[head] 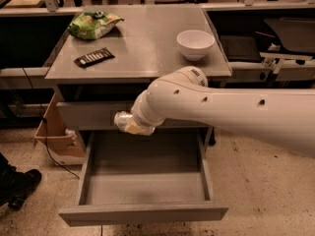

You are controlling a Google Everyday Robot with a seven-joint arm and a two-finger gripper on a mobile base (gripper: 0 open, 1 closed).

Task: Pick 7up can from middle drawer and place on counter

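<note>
7up can hangs at the end of the arm, above the back of the open drawer and in front of the shut drawer face above. The tool, largely hidden by the wrist, seems pinched on it, since it is clear of the drawer floor, which looks bare. So the pick looks done. What is left is raising it over the desk edge and setting it down; free room lies between the dark bar and the bowl, with the bag further back
</note>
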